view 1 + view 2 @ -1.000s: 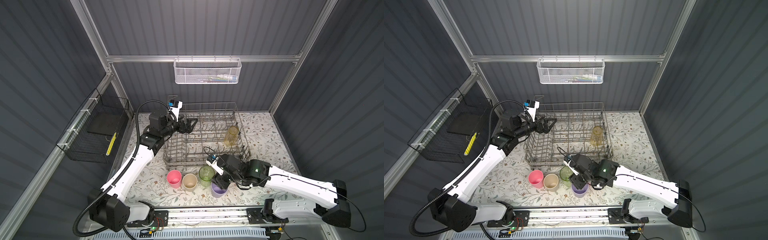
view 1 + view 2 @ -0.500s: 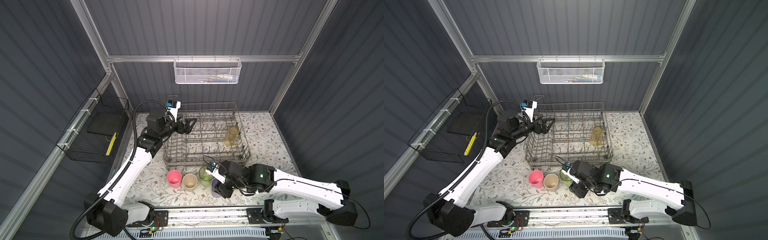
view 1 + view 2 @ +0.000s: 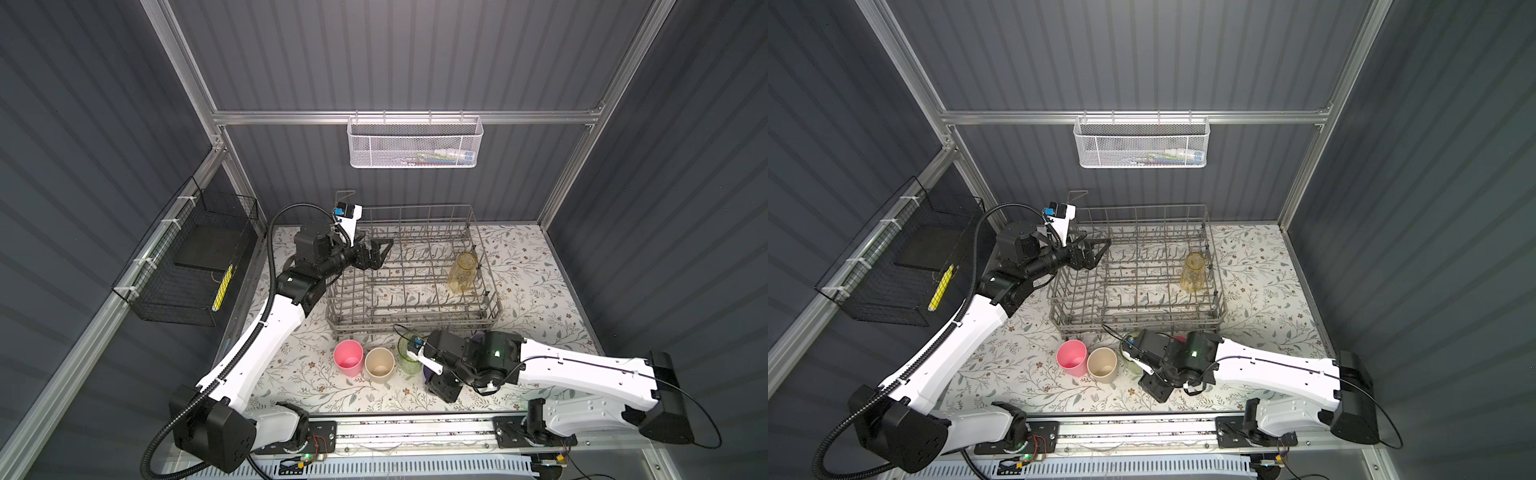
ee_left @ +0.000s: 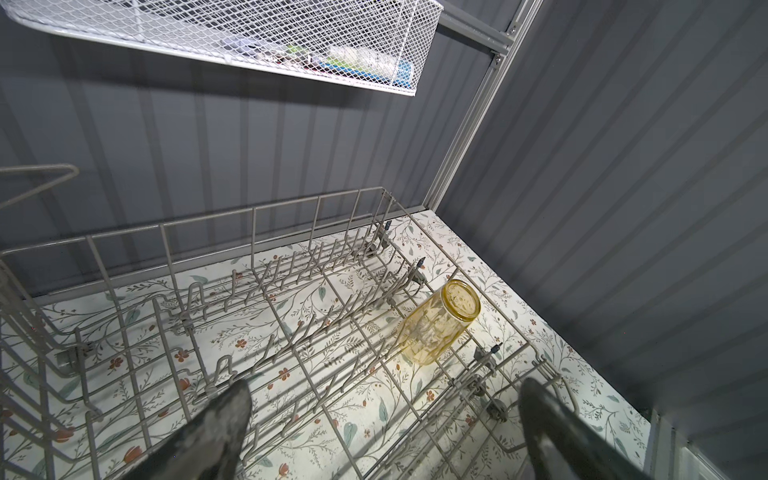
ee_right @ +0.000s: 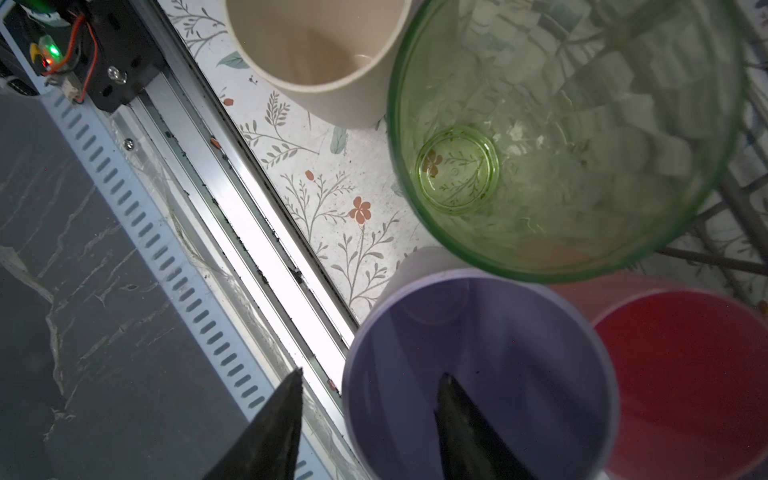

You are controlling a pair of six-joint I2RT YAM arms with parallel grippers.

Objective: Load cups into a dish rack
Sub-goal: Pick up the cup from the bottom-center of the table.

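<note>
Down and back toward the front rail comes the right arm since a second ago, and the right hand (image 5: 372, 374) now straddles the near rim of the lilac cup (image 5: 519, 340). One finger is inside the cup and one is outside. The jaws are partly apart with a gap to the wall on either side, so nothing is gripped. Just beside the lilac cup stand the green cup (image 5: 561, 145) and a second pink cup (image 5: 685, 374), both upright. Next along is the beige cup (image 3: 379, 365), just beside the green one, then the pink cup (image 3: 348, 358) at the left end of the row. All of them sit mouth-up on the tabletop (image 3: 532, 291), in front of the rack (image 3: 411, 320). Inside the rack, at its right side, the amber cup (image 3: 462, 272) leans on the tines, base up and tilted. Over at the rack's far left corner the left hand (image 3: 380, 251) has barely shifted: it hangs above the wires with its jaws spread wide and empty, well apart from the amber cup.
</note>
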